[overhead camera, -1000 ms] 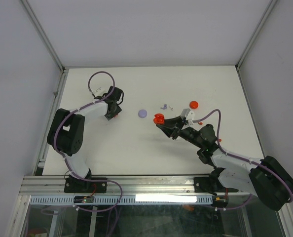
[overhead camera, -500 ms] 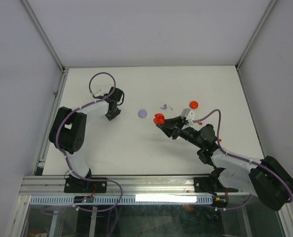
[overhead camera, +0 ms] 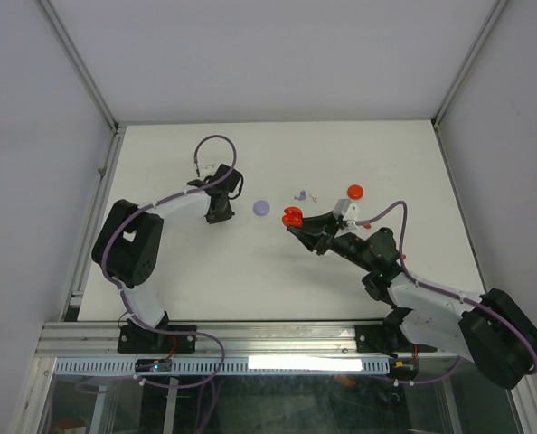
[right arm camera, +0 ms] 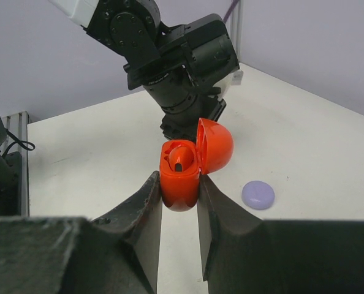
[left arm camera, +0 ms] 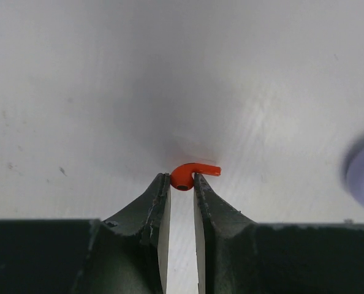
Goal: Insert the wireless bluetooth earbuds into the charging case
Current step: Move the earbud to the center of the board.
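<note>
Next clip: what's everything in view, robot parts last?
open red plastic charging case: one, red, clamped in the right gripper
tiny red stemmed earbud: one, red, pinched in the left gripper
round lilac disc: one, lilac, table centre
tiny stemmed bits: few, lilac and white, beyond the case
round red disc: one, red, right of those bits
white table: one, white, beneath all
left gripper: one, black, shut on earbud
right gripper: one, black, shut on case
</note>
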Available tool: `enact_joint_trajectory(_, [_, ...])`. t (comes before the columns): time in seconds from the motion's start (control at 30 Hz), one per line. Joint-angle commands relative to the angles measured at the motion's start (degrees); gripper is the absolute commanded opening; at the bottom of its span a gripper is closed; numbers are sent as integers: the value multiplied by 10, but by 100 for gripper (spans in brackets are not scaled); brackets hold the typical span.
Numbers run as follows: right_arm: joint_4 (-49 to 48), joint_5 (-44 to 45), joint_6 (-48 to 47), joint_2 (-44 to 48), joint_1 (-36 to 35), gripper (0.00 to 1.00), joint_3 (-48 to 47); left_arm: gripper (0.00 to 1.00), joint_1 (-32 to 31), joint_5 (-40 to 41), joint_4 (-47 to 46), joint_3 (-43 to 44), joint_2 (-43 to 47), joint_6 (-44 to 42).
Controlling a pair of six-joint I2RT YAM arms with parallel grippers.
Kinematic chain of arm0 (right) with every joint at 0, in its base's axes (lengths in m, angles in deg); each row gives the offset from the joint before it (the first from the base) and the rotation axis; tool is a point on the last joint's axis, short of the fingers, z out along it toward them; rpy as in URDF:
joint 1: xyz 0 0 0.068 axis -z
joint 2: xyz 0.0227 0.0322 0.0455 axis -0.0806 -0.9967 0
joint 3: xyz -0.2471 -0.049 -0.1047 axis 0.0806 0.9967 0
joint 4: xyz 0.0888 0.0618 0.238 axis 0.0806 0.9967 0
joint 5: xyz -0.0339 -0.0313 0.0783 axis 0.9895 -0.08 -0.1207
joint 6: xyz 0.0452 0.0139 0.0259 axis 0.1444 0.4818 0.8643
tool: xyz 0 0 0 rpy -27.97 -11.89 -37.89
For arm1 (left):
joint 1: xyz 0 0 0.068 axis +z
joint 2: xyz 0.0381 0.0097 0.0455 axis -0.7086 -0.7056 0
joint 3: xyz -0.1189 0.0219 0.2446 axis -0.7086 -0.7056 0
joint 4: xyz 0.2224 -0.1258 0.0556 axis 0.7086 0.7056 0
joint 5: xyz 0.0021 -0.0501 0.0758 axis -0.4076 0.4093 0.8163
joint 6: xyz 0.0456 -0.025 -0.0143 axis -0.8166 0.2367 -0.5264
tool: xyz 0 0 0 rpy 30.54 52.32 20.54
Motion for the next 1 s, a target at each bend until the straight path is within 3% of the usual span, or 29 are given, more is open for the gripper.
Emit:
enact_joint_trajectory(0.0, [-26, 2, -9, 17, 2, 0, 0, 14, -57, -26, -14, -8, 49, -142])
enact_joint_trajectory(0.17, [-22, 9, -9, 26, 2, 0, 4, 15, -94, -81, -36, -30, 67, -241])
enact_joint_trajectory(0.57, [13, 43, -16, 73, 2, 0, 27, 20, -103, -208, -49, -92, 114, -455])
enact_joint_trajectory(0.83, [10, 42, -16, 72, 3, 0, 28, 23, -104, -211, -25, -91, 90, -512])
enact_joint_trajectory(0.97, [11, 44, -17, 77, 2, 0, 29, 35, -104, -201, -18, -87, 86, -504])
